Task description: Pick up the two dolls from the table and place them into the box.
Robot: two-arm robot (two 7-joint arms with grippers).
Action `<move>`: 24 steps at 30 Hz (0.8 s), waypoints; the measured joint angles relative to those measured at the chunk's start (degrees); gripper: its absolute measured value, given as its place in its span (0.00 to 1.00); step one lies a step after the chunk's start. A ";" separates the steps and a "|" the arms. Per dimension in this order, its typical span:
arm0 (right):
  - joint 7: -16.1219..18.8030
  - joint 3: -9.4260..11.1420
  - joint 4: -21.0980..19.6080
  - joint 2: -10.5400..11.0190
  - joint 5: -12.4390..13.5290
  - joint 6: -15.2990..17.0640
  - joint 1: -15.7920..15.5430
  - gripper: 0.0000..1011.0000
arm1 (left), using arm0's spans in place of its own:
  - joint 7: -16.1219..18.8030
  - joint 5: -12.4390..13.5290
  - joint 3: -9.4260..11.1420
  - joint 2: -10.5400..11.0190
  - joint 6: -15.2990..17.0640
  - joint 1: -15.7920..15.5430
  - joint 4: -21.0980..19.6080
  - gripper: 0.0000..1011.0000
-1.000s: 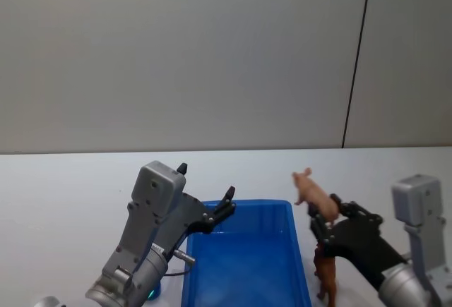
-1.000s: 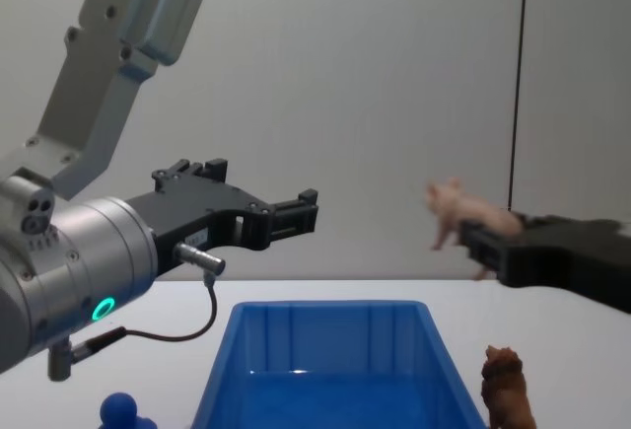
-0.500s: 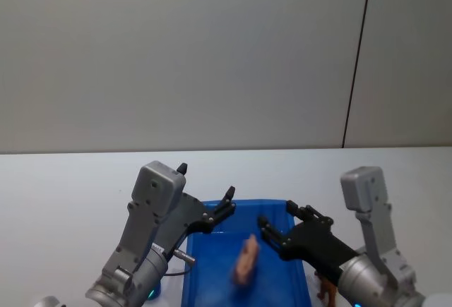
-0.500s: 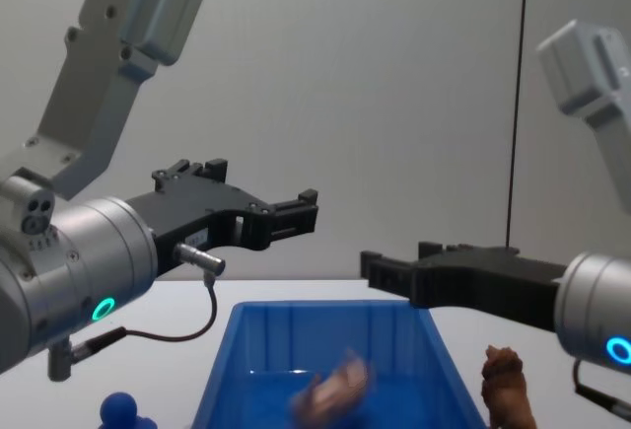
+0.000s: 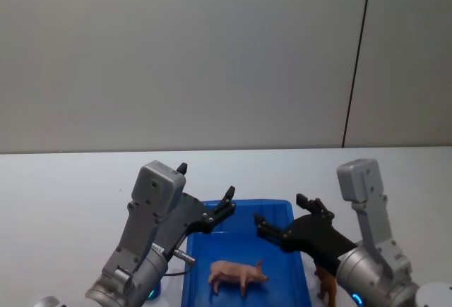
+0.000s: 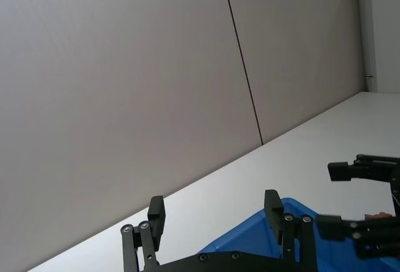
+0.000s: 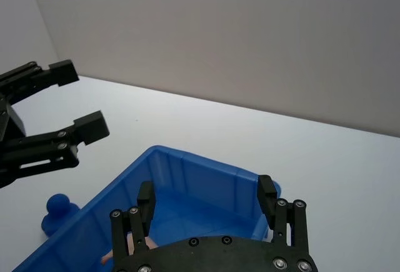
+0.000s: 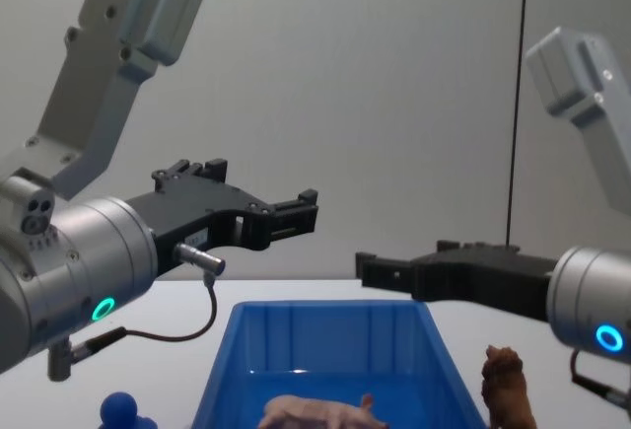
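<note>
The pale pink pig doll [image 5: 239,274] [image 8: 320,413] rests on the floor of the blue box [image 5: 247,205] [image 8: 325,335] [image 7: 187,178]. The brown lion doll [image 5: 325,286] [image 8: 506,390] stands on the white table [image 5: 63,194] just outside the box's right wall. Above the box's right half, my right gripper [image 5: 279,209] [image 8: 363,266] [image 7: 206,187] hangs open and empty. Over the box's left rim, my left gripper [image 5: 206,180] [image 8: 308,210] [image 6: 214,203] is raised, open and empty too.
A small blue rounded object [image 8: 120,411] [image 7: 57,212] sits on the table left of the box. A grey wall with a dark vertical seam [image 5: 357,60] backs the table. Bare white tabletop lies beyond and to both sides of the box.
My right gripper carried the pig from the right over the box and opened. The pig dropped and now rests on the box floor. The left arm and the lion stayed put.
</note>
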 joint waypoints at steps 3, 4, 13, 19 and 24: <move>-1.07 0.17 -0.84 0.18 -0.11 0.05 -0.30 0.99 | 0.00 0.00 0.00 0.00 0.00 0.00 0.00 0.99; -1.62 0.26 -1.30 0.32 -0.14 0.08 -0.53 0.99 | 0.00 0.00 0.00 0.00 0.00 0.00 0.00 0.99; -5.19 0.95 -5.03 1.75 -0.19 0.63 -2.76 0.99 | 0.00 0.00 0.00 0.00 0.00 0.00 0.00 0.99; -7.25 1.38 -6.94 2.81 -0.19 1.35 -4.44 0.99 | 0.00 0.00 0.00 0.00 0.00 0.00 0.00 0.99; -8.96 1.72 -8.51 3.80 -0.17 2.13 -6.28 0.99 | 0.00 0.00 0.00 0.00 0.00 0.00 0.00 0.99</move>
